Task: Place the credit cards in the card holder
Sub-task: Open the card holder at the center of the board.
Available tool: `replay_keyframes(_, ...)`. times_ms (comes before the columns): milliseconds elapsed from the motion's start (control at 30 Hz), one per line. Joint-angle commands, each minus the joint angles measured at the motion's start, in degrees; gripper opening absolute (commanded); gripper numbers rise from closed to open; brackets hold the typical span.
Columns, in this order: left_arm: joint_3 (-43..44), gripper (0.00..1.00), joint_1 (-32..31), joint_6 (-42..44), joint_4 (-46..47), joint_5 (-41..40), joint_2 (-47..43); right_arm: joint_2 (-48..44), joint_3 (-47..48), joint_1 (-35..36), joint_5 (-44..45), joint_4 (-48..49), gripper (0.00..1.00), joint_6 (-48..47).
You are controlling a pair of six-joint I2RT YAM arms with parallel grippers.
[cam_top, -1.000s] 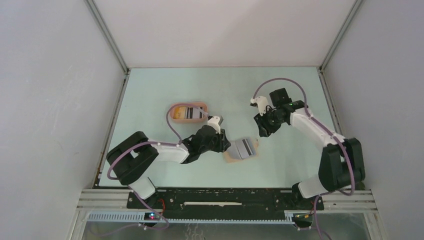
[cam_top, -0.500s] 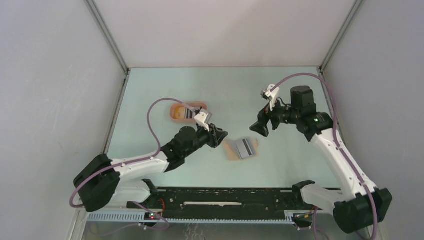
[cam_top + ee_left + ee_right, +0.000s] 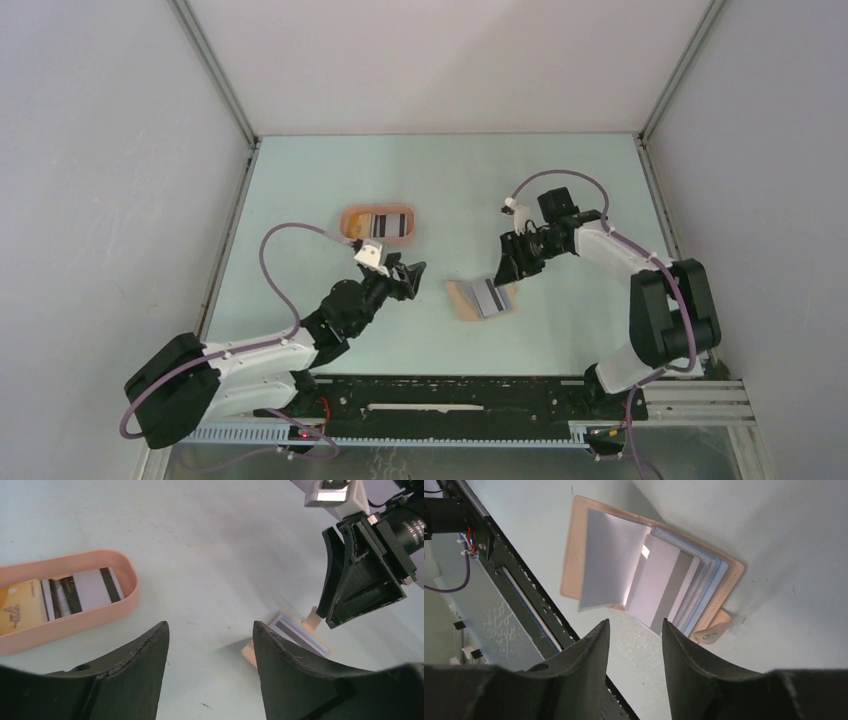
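Observation:
The tan card holder [image 3: 462, 298] lies open on the table with a white and grey striped card [image 3: 487, 296] on its clear sleeves. In the right wrist view the holder [image 3: 570, 565] shows this card [image 3: 659, 580] and a snap tab [image 3: 710, 634]. My right gripper [image 3: 504, 271] is open and empty, low over the holder's right edge. My left gripper [image 3: 411, 270] is open and empty, to the left of the holder and apart from it. The other credit cards [image 3: 380, 224], a yellow one [image 3: 17, 612] and a striped one [image 3: 85, 590], lie in the tray.
The peach oval tray [image 3: 377, 208] stands behind the left gripper, and its wall [image 3: 75, 625] shows in the left wrist view. The black rail [image 3: 514, 580] at the table's near edge lies just below the holder. Walls enclose the table on three sides.
My left gripper has drawn back to the left, away from the holder. My right gripper rose, then came down to the holder's right edge. The holder and card have hardly moved.

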Motion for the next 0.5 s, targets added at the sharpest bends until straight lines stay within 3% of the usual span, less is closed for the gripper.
replay_keyframes(0, -5.02, 0.68, -0.17, 1.45, 11.44, -5.64, 0.59, 3.73, 3.06, -0.33, 0.73, -1.61, 0.5, 2.28)
replay_keyframes(167, -8.2, 0.68, -0.17, 0.12, 25.04, -1.87, 8.62, 7.38, 4.17, -0.28, 2.06, -2.54, 0.49, 2.31)
replay_keyframes(467, -7.58, 0.68, -0.17, 0.44, 25.87, -0.22, 10.42, 12.02, 5.31, -0.24, 2.04, -3.74, 0.5, 2.14)
